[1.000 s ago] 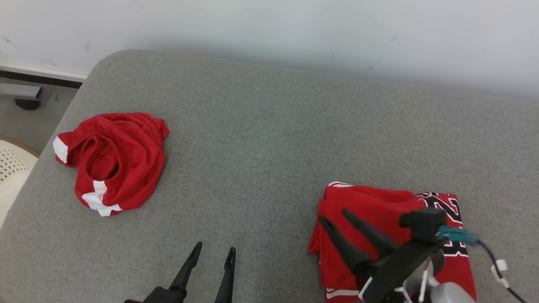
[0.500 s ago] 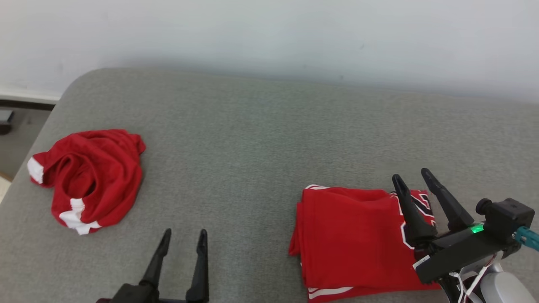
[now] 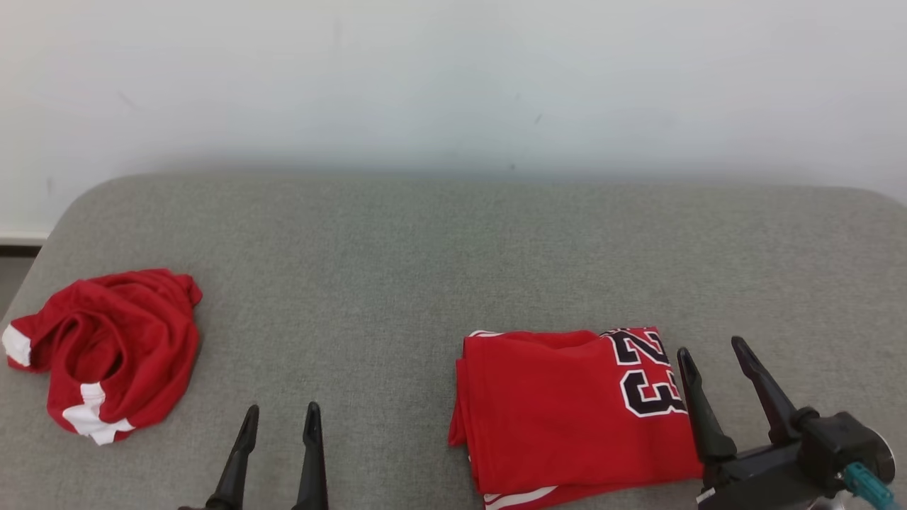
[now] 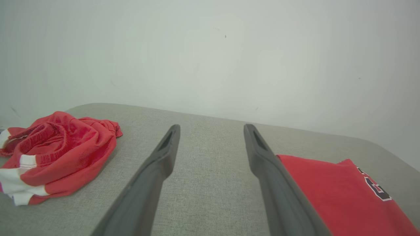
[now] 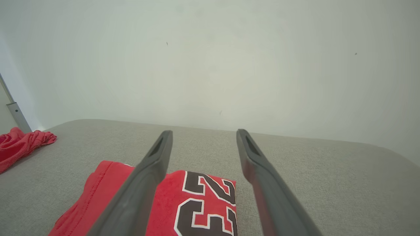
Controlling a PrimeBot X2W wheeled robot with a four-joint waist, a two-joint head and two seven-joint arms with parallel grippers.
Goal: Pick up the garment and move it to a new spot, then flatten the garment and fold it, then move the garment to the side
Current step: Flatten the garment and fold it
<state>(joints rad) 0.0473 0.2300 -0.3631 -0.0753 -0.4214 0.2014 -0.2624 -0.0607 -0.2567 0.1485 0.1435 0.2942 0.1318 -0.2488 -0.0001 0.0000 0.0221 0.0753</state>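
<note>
A red garment (image 3: pixel 567 411) with a black "23" lies folded flat on the grey padded surface (image 3: pixel 425 248), right of centre. It also shows in the left wrist view as the folded garment (image 4: pixel 334 190) and in the right wrist view as the folded garment (image 5: pixel 203 203). My right gripper (image 3: pixel 711 347) stands open just off its right edge, holding nothing; its open fingers frame the right gripper (image 5: pixel 204 131) above the numbered end. My left gripper (image 3: pixel 281 411) is open over bare surface near the front edge, left of the fold, again as the left gripper (image 4: pixel 212 126).
A second red garment with white trim (image 3: pixel 113 354) lies crumpled at the far left of the surface, also seen as the crumpled garment (image 4: pixel 59 154) and the crumpled garment (image 5: pixel 19 144). A pale wall (image 3: pixel 453 85) runs right behind the surface.
The head camera has swung, shifting the whole picture. My right gripper has drawn back from over the folded garment to its right edge. The left gripper stays open and has risen a little.
</note>
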